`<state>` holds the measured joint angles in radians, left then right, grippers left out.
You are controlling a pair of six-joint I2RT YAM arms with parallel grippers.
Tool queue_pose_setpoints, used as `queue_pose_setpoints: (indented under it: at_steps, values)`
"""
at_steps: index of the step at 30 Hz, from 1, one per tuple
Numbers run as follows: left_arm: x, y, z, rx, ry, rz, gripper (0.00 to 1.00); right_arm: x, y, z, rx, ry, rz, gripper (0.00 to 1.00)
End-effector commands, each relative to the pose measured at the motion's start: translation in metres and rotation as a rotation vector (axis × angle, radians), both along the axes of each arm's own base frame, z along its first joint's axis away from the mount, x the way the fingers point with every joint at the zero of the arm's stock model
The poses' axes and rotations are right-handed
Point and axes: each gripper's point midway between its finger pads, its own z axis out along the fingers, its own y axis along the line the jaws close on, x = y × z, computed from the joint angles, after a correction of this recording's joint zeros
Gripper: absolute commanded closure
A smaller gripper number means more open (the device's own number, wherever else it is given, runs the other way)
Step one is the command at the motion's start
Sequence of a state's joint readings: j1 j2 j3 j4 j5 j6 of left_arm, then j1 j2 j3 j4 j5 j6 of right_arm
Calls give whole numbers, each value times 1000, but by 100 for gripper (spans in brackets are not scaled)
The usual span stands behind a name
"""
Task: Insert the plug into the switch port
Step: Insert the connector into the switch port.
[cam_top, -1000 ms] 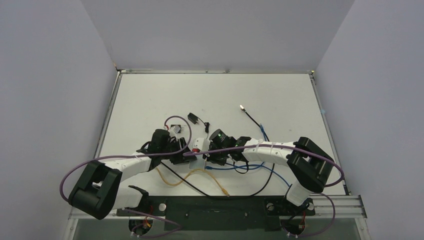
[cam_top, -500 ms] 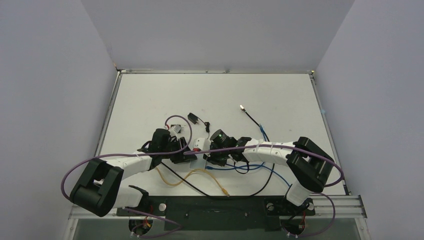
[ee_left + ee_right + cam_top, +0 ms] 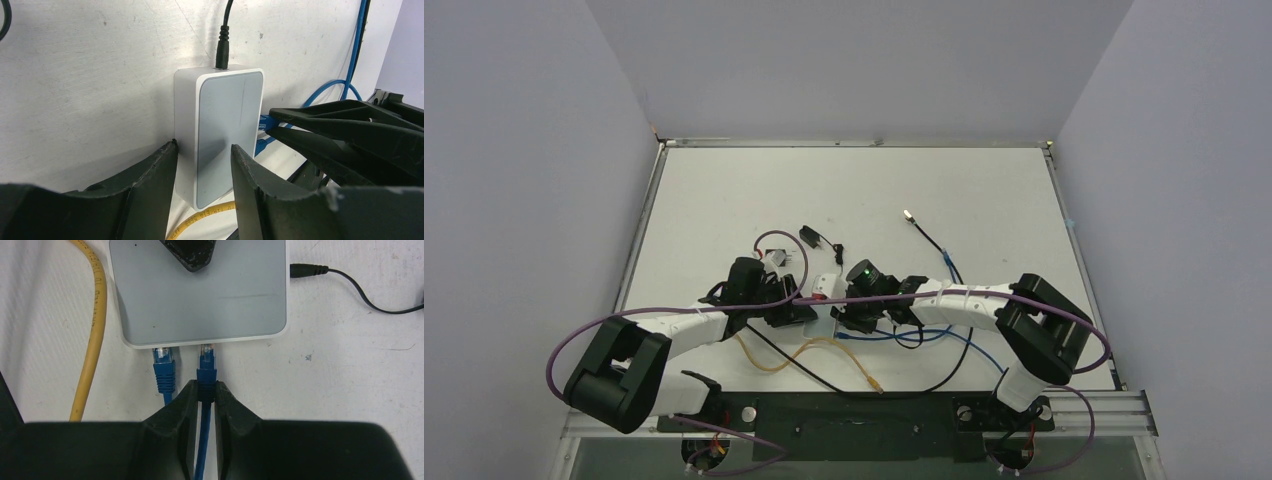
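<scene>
Right arm (image 3: 954, 298) edged slightly toward switch box (image 3: 200, 295) over last second; box between grippers, barely moved. Left gripper (image 3: 205, 146) fingers apart, bracing box. Right gripper (image 3: 206, 392) clamped on plug (image 3: 206, 362), nose at switch port (image 3: 206, 345); likely not fully seated.

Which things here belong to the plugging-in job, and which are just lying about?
Job: switch; blue plug at its port, pinched in the right jaws; left jaws, one finger on the switch.
Lying about: yellow cable; second blue plug, already in; black power lead; loose black cable.
</scene>
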<state>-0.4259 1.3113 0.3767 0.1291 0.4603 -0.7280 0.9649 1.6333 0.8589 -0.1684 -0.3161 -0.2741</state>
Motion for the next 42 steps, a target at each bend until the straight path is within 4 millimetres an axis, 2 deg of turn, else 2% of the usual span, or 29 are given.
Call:
queue_pose_setpoints:
  at_steps: [1, 12, 22, 34, 42]
  values:
    - [3, -14, 15, -64, -51, -53, 60, 1, 30, 17, 150, 15, 14, 100]
    - [-9, -27, 11, -62, -44, -120, 62, 11, 50, 26, 249, -6, -2, 100]
    - [-25, -37, 0, -51, -18, -173, 65, 22, 55, 37, 321, -47, -51, 100]
    - [-36, -43, -7, -42, -7, -211, 72, 36, 60, 77, 423, -144, -101, 100]
    - [-37, -51, -11, -52, 7, -234, 76, 44, 62, 94, 488, -207, -140, 100]
